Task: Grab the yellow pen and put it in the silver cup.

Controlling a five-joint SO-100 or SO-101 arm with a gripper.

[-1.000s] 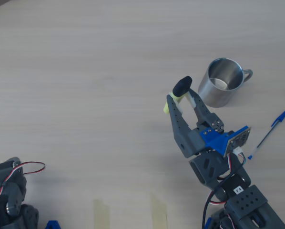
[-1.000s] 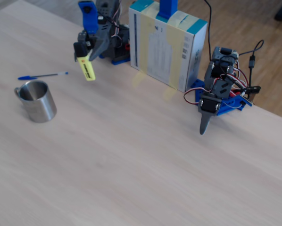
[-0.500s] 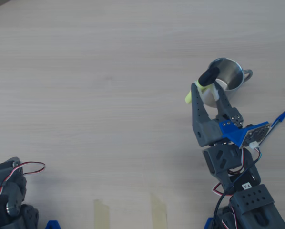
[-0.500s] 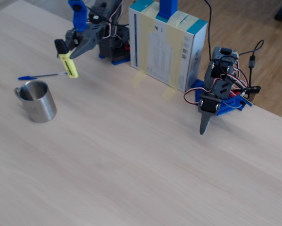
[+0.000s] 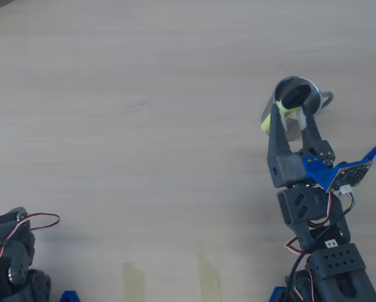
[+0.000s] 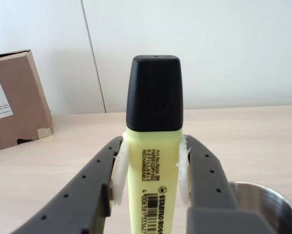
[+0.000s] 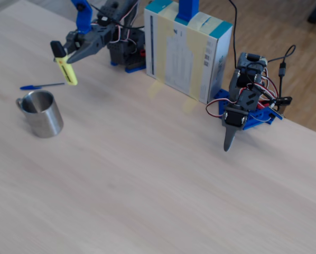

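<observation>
Fingers (image 6: 151, 181) clamp the pen (image 6: 152, 146) by its yellow body, black cap up, held in the air over the cup (image 7: 40, 112) on the worktop (image 7: 147, 174).

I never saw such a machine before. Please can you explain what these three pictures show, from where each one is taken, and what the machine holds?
This is a small robot arm fixed on a wooden table. Its end is a gripper with two fingers, like a pair of tongs.

The overhead view looks straight down from above. The wrist view comes from a camera riding on the arm itself, so it sees between the fingers. The fixed view stands to one side and shows the whole table.

The gripper is shut on the yellow pen, a thick highlighter with a black cap, and holds it in the air above the silver cup, a steel mug with a handle. The pen is not yet inside.

Also on the table: a thin blue pen beyond the cup, a box, and a second arm that holds nothing.
</observation>
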